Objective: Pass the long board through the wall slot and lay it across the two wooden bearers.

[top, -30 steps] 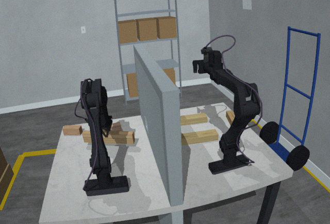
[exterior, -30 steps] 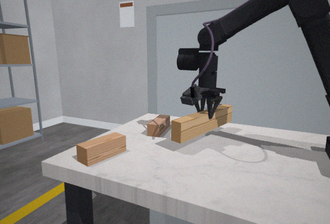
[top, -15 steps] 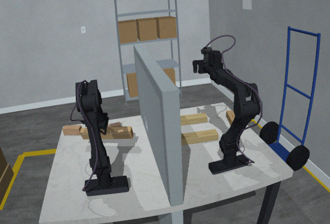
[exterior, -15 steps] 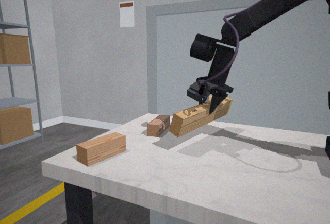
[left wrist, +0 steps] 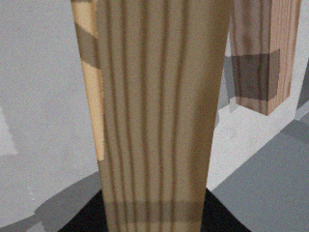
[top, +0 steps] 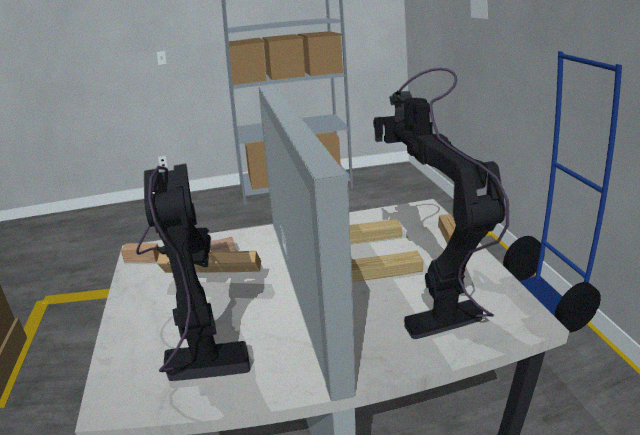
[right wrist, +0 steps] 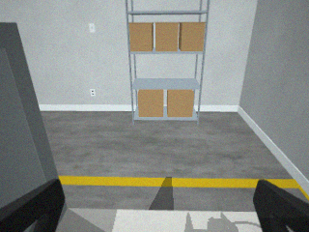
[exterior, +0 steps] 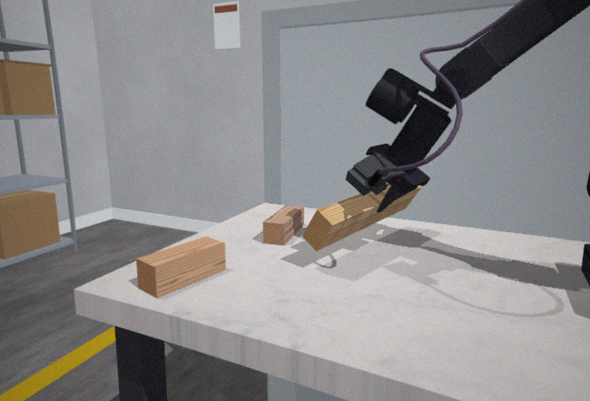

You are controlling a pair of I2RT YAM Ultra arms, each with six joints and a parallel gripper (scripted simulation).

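The long board point(exterior: 357, 218) is on the near side of the grey panel wall point(top: 310, 223). My left gripper point(exterior: 388, 187) is shut on it near its middle and holds it tilted, one end low, close to the table. The board fills the left wrist view point(left wrist: 159, 116) and also shows in the top view point(top: 227, 260). Two light wooden bearers point(top: 375, 230) point(top: 386, 265) lie on the table beyond the wall. My right gripper point(top: 382, 130) is open and empty, held high above that side. I cannot see the slot.
Two offcuts lie near the board, a larger block point(exterior: 181, 265) by the table corner and a small one point(exterior: 283, 224) beside the board's low end. Another offcut point(top: 446, 226) lies behind the right arm. A shelf with boxes point(top: 286, 58) and a blue hand truck point(top: 573, 187) stand off the table.
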